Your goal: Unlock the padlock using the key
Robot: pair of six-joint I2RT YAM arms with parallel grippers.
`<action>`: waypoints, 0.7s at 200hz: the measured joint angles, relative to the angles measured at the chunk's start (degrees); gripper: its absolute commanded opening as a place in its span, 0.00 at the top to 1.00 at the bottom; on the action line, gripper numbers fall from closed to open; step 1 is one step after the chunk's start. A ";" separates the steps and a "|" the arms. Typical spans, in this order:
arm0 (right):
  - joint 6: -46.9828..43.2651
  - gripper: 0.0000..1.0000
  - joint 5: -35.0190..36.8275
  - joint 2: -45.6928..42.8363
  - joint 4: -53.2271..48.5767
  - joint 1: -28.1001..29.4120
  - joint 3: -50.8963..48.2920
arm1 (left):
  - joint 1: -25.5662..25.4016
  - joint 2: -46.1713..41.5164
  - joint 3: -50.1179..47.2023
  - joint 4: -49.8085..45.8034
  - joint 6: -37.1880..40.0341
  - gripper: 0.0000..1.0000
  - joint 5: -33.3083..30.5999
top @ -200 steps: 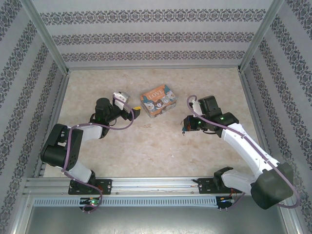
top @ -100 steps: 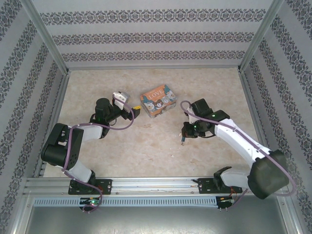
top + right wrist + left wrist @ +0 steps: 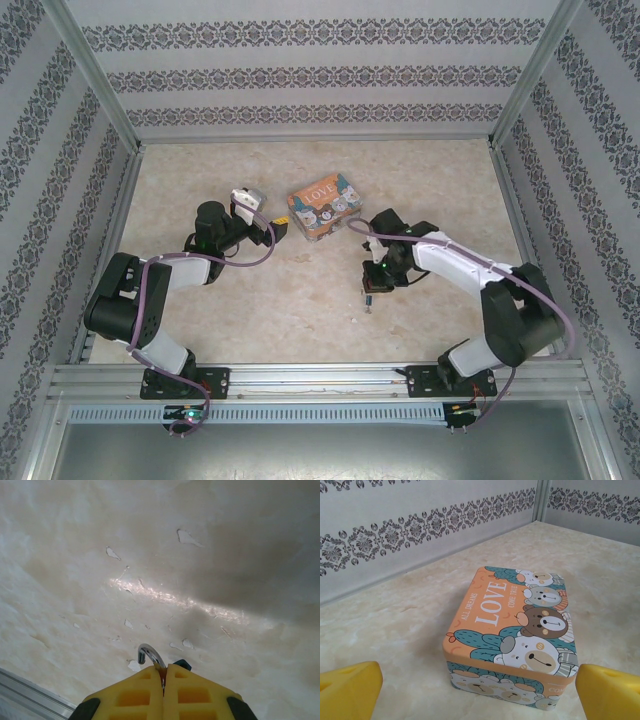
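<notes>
My right gripper (image 3: 164, 674) is shut on the padlock (image 3: 150, 655). Its silvery shackle curves out to the left of the yellow fingers (image 3: 135, 695), and a teal corner of its body peeks out to the right, just above the marble table (image 3: 200, 570). From above, the right gripper (image 3: 370, 284) sits mid-table with the small padlock (image 3: 367, 300) hanging at its tip. My left gripper (image 3: 280, 228) is open and points at the "LOVE" tin (image 3: 323, 208). The key is out of view.
The colourful tin (image 3: 512, 635) stands just ahead of the left gripper's (image 3: 479, 680) spread yellow fingers (image 3: 350, 690). Patterned walls and metal posts (image 3: 95, 95) surround the marble floor (image 3: 300, 310). A metal rail (image 3: 320, 380) runs along the near edge.
The right arm has moved down and slightly toward the near edge, carrying the padlock closer to the table top. The left arm has not moved.
</notes>
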 measured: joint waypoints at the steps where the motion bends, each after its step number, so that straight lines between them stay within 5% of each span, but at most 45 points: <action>1: 0.00 1.00 0.00 0.09 0.00 0.02 0.02 | 0.00 0.00 -0.02 0.00 0.00 0.01 0.00; 140: -0.39 1.00 -3.06 9.90 5.53 1.92 1.18 | 0.00 -0.44 -0.04 -0.02 0.04 0.01 0.02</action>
